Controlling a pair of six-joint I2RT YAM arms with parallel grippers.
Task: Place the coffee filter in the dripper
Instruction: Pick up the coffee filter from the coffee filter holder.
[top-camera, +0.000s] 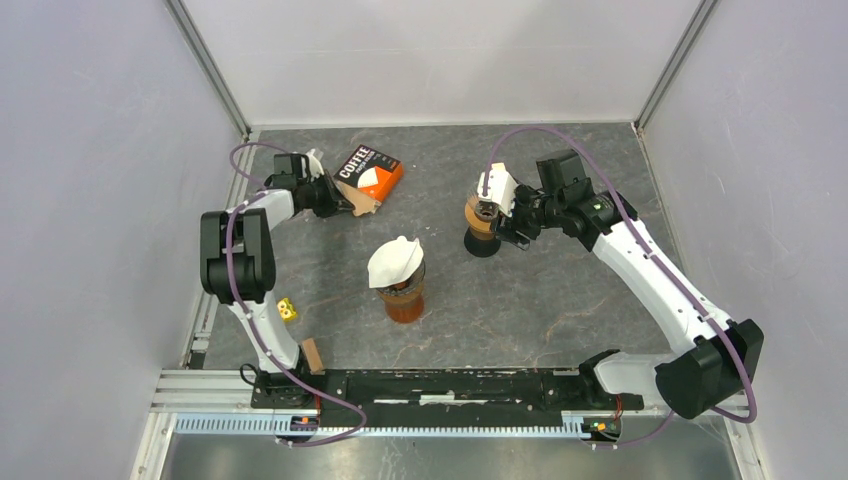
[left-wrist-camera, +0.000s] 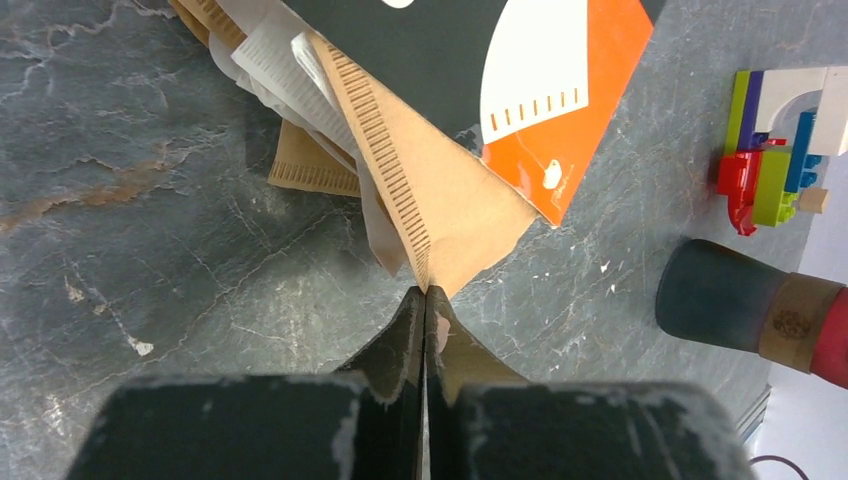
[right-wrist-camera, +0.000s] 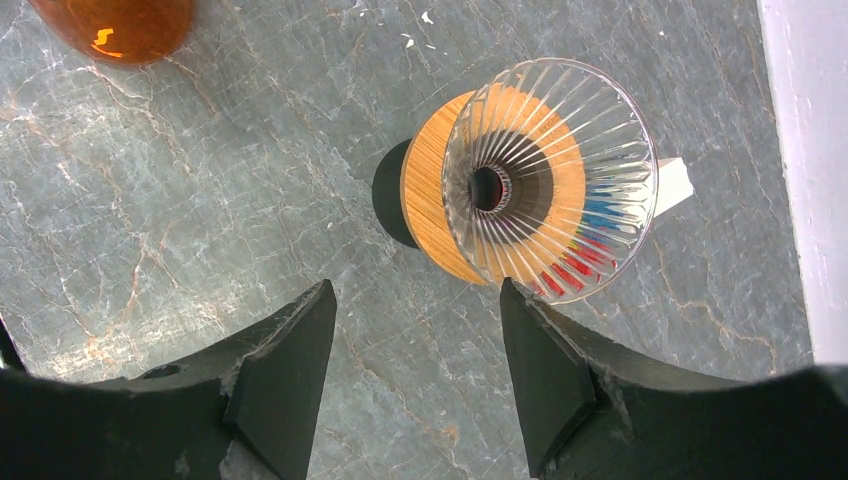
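Your table (right-wrist-camera: 150, 200) is grey, veined pale and rusty. The brown coffee filter (left-wrist-camera: 440, 200) carries a dark hatched band along its seam. The filter pack (left-wrist-camera: 560, 80) is black and orange with a white cone. The dripper (right-wrist-camera: 550, 180) is clear ribbed glass on a tan wooden collar. The toy bricks (left-wrist-camera: 775, 165) are red, green, blue and purple.

Left end effector (left-wrist-camera: 424, 296) closed, right (right-wrist-camera: 415, 290) spread
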